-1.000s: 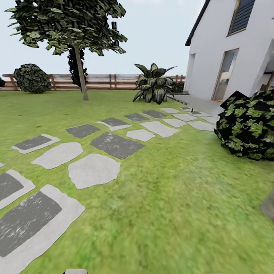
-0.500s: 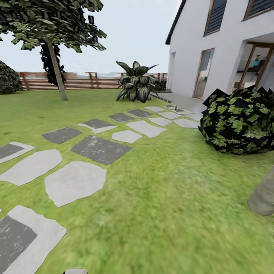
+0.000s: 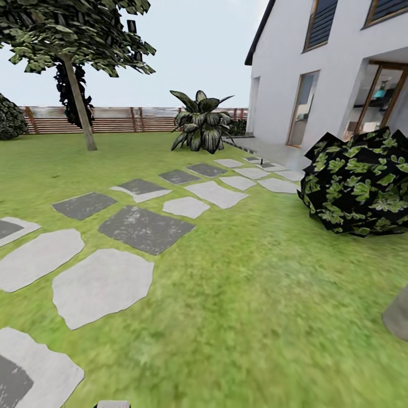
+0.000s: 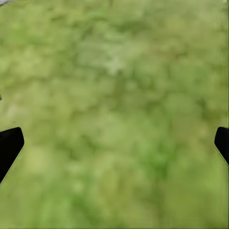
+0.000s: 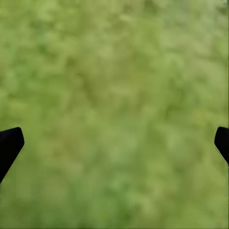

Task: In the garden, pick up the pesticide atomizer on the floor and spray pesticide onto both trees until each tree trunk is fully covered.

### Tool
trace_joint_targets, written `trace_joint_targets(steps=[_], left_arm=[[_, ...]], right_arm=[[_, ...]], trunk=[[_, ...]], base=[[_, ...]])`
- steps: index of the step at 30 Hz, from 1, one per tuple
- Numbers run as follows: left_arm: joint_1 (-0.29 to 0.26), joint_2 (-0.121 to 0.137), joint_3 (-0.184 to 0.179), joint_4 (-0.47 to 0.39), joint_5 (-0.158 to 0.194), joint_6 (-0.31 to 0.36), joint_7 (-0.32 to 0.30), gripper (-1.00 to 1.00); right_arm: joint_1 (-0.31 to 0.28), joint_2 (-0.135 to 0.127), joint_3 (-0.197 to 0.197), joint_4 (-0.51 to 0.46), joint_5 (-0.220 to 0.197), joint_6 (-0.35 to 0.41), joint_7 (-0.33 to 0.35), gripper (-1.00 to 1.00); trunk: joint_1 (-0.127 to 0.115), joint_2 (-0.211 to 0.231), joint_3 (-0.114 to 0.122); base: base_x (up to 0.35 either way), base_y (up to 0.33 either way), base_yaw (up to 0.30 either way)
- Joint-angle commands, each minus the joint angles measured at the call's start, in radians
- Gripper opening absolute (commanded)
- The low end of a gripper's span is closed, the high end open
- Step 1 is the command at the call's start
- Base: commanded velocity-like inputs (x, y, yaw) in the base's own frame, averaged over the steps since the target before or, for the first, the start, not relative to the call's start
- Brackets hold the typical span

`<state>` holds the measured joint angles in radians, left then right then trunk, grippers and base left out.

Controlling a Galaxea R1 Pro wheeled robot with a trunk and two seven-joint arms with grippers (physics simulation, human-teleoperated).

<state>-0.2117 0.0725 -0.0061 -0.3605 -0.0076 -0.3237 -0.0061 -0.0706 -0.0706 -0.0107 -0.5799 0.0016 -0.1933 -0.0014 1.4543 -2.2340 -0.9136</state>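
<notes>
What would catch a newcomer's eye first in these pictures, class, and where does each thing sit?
A trail of grey stepping stones runs across the green lawn toward the white house at upper right. A dark bush with green leaves sits at the right, and a leafy tree stands far left before the slatted fence.

Under the black fingertips of each hand lies blurry mottled green grass; the head view shows pale grey and dark charcoal paving stones, beside a black bush with bright green leaves, a white house and a brown slatted fence.
</notes>
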Motion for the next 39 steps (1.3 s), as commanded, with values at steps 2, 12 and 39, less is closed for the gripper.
trace_joint_targets(steps=[2,12,39], left_arm=[[0.0,0.0,0.0,0.0,0.0,0.0,0.0,1.0],[0.0,0.001,0.0,0.0,0.0,0.0,0.0,1.0],[0.0,0.001,0.0,0.0,0.0,0.001,0.0,1.0]], right_arm=[[0.0,0.0,0.0,0.0,0.0,0.0,0.0,1.0],[0.0,0.0,-0.001,0.0,-0.001,0.0,0.0,1.0],[0.0,0.002,0.0,0.001,-0.003,-0.059,0.0,1.0]], trunk=[[0.0,0.0,0.0],[0.0,0.0,0.0],[0.0,0.0,0.0]], base=[[0.34,0.0,0.0],[0.34,0.0,0.0],[0.34,0.0,0.0]])
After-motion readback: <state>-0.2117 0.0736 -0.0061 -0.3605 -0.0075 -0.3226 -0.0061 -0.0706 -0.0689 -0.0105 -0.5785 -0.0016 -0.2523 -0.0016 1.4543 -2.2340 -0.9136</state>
